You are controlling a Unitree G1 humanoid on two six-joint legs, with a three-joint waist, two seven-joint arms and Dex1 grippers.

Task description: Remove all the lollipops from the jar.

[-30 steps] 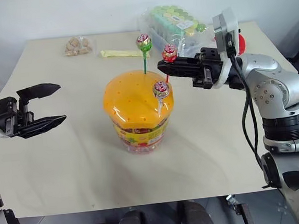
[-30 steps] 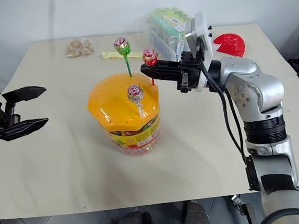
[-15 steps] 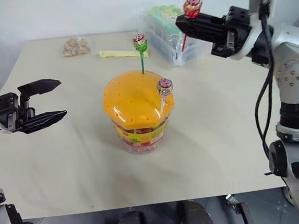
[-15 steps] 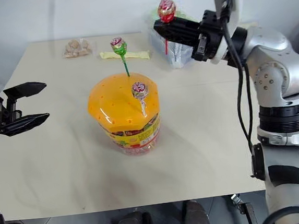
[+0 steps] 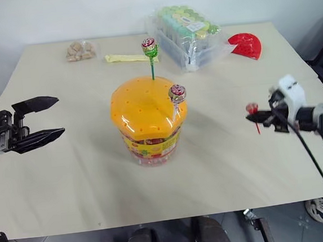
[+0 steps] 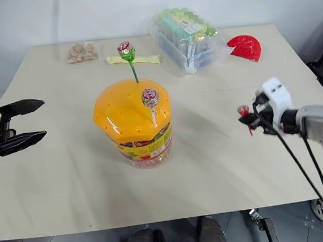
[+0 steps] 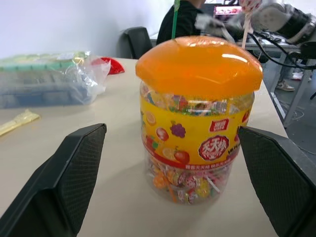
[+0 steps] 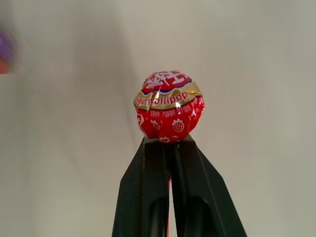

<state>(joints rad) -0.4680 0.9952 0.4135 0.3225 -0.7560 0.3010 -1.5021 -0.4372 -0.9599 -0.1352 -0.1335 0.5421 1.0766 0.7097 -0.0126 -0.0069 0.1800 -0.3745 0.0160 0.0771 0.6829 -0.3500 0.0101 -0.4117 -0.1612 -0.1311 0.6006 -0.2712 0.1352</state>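
The big clear plastic jar with the orange dotted lid stands in the middle of the pale surface. A green-stick lollipop and a white-stick lollipop poke up from its lid. The right gripper hangs low, well right of the jar, its fingers pinching a red-stick lollipop. The left gripper waits left of the jar, fingers spread, holding nothing.

Even, bright indoor light, soft shadows.
Glare streaks the orange lid of the jar, which casts a faint shadow on the table. In the left wrist view the background is soft; in the right wrist view the red-stick lollipop is sharp.
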